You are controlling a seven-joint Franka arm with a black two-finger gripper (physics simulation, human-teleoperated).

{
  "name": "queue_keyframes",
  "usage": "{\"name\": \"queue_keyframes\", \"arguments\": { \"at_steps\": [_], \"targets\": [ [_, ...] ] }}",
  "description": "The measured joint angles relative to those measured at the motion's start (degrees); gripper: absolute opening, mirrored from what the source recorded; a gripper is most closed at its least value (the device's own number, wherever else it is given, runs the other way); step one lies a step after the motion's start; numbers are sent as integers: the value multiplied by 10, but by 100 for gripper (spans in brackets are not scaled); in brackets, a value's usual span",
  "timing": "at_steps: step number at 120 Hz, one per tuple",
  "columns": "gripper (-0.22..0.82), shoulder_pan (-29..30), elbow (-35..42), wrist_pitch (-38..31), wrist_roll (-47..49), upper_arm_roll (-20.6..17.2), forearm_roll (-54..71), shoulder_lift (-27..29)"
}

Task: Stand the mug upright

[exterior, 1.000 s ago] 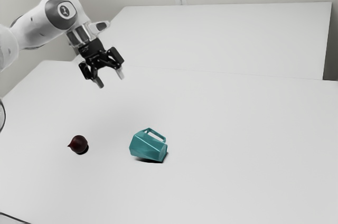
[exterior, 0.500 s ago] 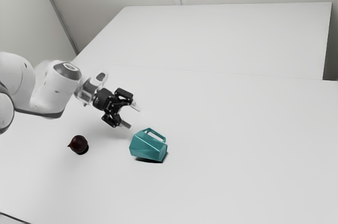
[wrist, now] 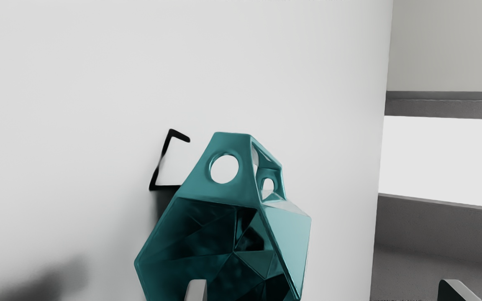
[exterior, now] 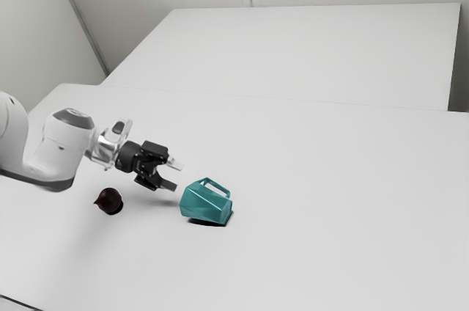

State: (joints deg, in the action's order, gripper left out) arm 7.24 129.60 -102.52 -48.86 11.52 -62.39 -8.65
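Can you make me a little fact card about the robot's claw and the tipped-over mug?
mug: teal, on its side, mouth facing the gripper
handle: on the mug's upper side
gripper: open, near the mug, not holding it
other thing: dark round object with a pointy tip
table: pale
job: mug not upright yet

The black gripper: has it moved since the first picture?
Yes. Against the unmoved teal mug, the gripper is now lower in the exterior view and much closer.
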Motion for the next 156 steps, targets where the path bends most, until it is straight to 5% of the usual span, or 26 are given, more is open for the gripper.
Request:
{"name": "queue_keyframes", "arguments": {
  "at_steps": [55,82,97,136,156],
  "targets": [
    [59,-2,22,-28,-56,-51,-51,-25],
    [13,-2,22,-26,-67,-53,-47,-15],
    [-3,-2,22,-29,-70,-53,-42,-14],
    [-15,-2,19,-33,-69,-70,-36,-7],
    [-16,-1,-15,-24,-48,-94,7,60]
  ]
}}
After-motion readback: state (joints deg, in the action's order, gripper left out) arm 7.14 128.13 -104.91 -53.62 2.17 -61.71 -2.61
